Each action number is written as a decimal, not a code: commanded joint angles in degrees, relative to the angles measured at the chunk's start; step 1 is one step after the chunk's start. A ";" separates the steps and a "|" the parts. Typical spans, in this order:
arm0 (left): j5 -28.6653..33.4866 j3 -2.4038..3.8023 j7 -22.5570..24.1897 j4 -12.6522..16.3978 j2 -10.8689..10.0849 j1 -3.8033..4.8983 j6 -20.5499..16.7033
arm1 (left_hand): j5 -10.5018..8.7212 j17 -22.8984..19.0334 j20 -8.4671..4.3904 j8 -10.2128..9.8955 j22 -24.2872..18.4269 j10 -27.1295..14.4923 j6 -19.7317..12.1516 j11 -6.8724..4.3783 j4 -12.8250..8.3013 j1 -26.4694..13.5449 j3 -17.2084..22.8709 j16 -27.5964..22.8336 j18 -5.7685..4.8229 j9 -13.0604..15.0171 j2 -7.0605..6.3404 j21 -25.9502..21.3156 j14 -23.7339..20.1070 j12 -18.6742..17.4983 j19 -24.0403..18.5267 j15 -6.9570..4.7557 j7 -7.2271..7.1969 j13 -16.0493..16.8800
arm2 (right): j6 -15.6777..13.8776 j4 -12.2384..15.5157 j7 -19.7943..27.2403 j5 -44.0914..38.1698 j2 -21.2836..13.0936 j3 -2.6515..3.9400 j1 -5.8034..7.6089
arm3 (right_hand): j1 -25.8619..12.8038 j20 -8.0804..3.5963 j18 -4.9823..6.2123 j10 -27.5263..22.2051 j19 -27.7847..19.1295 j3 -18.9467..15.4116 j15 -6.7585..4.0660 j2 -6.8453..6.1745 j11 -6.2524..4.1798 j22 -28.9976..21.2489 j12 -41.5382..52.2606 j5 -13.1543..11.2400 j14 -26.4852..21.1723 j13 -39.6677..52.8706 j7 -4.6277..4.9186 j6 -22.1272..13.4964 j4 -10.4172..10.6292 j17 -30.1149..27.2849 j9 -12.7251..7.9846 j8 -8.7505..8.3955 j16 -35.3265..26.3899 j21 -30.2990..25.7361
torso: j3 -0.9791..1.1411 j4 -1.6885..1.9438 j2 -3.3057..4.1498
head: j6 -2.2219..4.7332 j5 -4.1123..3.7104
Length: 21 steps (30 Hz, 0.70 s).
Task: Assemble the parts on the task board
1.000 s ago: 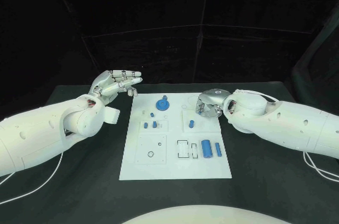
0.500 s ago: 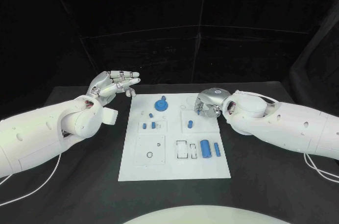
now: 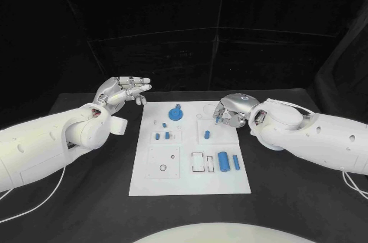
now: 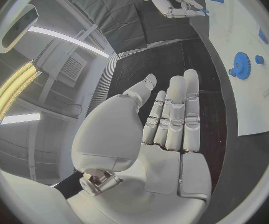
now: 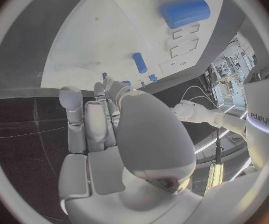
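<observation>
White task board [image 3: 153,184] lay mid-surface, blue parts [image 3: 224,161] scattered on it. Right hand [image 3: 230,111] pinched a small blue part [image 3: 218,117] near the far edge, probably for seating; left hand [image 3: 123,91] hovered released.

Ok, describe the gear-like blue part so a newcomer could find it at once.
Start at the white task board in the middle of the table. Near its far edge, left of centre, lies the blue gear. It is the one round, disc-shaped piece; the other blue parts are small pegs or cylinders.
</observation>
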 commanded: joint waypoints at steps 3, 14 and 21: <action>0.53 0.05 1.18 0.13 -0.01 0.08 -1.04 | 0.12 -0.12 0.21 0.26 -0.16 -0.48 0.04 0.01 0.00 -0.26 -0.52 -0.32 0.74 -0.06 0.35 -0.29 -0.36 0.29 0.44 0.17 0.38 -0.04 | -4.51 3.44 0.98 4.54 -0.44 0.06 0.13 | -0.79 0.02 -0.89 -0.24 0.58 0.54 0.05 -0.13 0.31 0.27 -0.38 -0.09 1.89 -0.10 0.45 -0.12 -0.19 0.11 -0.01 -0.35 0.24 0.35 | 0.08 -0.17 0.03 | -0.03 0.65; 1.63 0.04 1.72 0.54 0.40 0.05 -1.57 | 0.11 -0.18 0.24 0.31 -0.24 -0.51 0.03 0.02 0.07 -0.34 -0.66 -0.31 0.73 -0.05 0.37 -0.36 -0.33 0.40 0.49 0.20 0.40 -0.03 | -6.77 8.69 3.53 6.36 3.43 0.04 0.05 | -1.32 0.14 -0.85 -0.54 0.46 1.57 0.20 -0.42 0.53 0.18 -0.76 0.49 1.89 -0.10 0.69 -0.48 -0.98 0.08 -0.10 -0.53 0.40 0.42 | -0.02 0.05 0.08 | -0.61 2.66; 1.69 0.03 1.74 0.88 0.79 0.03 -1.57 | 0.11 -0.18 0.24 0.31 -0.24 -0.51 0.03 0.02 0.07 -0.34 -0.66 -0.31 0.73 -0.05 0.37 -0.36 -0.33 0.40 0.49 0.20 0.40 -0.03 | -4.93 7.76 4.27 6.36 7.53 0.00 -1.95 | -1.61 0.19 -0.82 -0.64 0.35 1.80 0.26 -0.44 0.60 0.02 -0.87 0.64 1.90 -0.10 0.77 -0.60 -1.11 0.14 -0.12 -0.56 0.49 0.37 | -0.21 0.09 0.02 | -1.05 3.83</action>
